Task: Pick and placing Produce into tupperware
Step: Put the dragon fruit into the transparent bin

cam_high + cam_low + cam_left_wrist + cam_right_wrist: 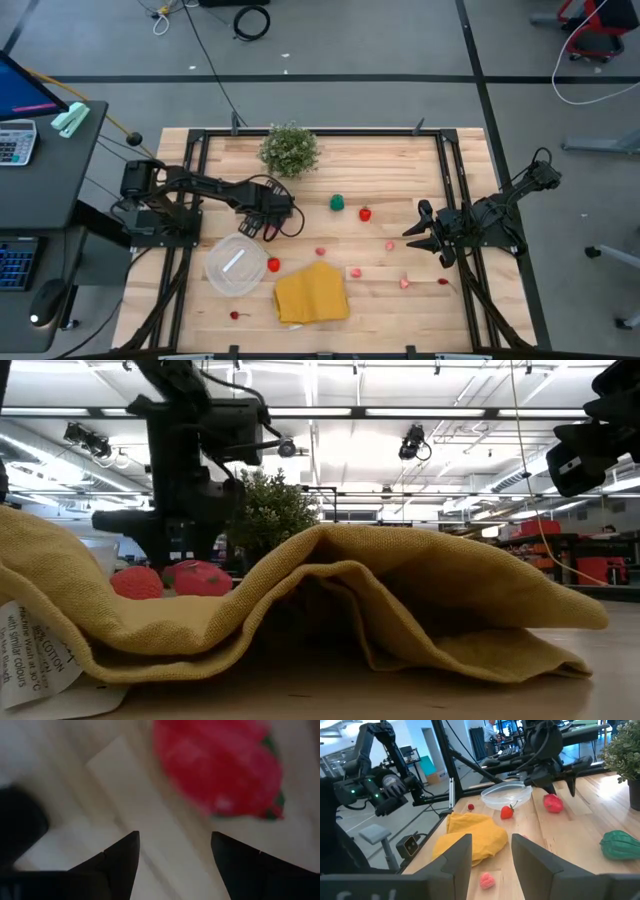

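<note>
Left tool: fingers spread wide, holding nothing; it hangs just beyond the tupperware's far rim, nose down over bare bench.
Left tool, own view: a red produce piece lies ahead of the open fingers, off to one side rather than between them; blurred, probably a dragon fruit with green tips.
Right tool: fingers parted, nothing in them; it waits near the bench's right edge.
Tupperware: round, clear, sitting toward the front left of the bench; no produce visible inside.
Produce, near: one red piece just beside the tupperware's right rim.
Produce, scattered: green piece and red piece mid-bench; pink and red pieces further right; one small red piece near the front edge.
Yellow cloth: folded, right of the tupperware.
Potted plant: at the far side of the bench.
Step in hand: approach to a first pick by the left arm; task looks barely begun.
Next move calls for: centring the fingers over the red piece, lowering, closing, then a short carry to the tupperware.
</note>
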Controlling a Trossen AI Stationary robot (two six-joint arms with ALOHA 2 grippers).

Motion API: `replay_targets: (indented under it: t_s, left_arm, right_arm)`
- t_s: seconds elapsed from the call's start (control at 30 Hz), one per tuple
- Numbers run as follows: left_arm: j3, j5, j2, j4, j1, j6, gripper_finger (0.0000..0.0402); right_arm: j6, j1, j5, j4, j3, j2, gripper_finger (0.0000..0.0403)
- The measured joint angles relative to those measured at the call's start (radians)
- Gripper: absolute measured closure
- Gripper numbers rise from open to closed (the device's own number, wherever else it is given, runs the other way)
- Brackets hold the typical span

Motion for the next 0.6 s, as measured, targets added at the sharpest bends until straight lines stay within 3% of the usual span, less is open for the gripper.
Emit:
replay_targets:
  t_s: [0.3,0.37,0.5,0.6]
  left_arm:
    - [0.264,-0.006,0.000,-0.343,0.009,-0.362,0.0156]
    - [0.327,0.055,-0.001,-0.356,0.009,-0.424,0.0160]
    - [0.394,0.270,-0.001,-0.339,0.009,-0.554,0.0163]
    - [0.383,0.296,-0.002,-0.328,-0.007,-0.613,0.0158]
  right_arm:
    - [0.000,0.000,0.000,0.000,0.000,0.000,0.0257]
    - [0.000,0.000,0.000,0.000,0.000,0.000,0.0257]
    - [0.000,0.000,0.000,0.000,0.000,0.000,0.0257]
    - [0.000,0.000,0.000,0.000,0.000,0.000,0.0257]
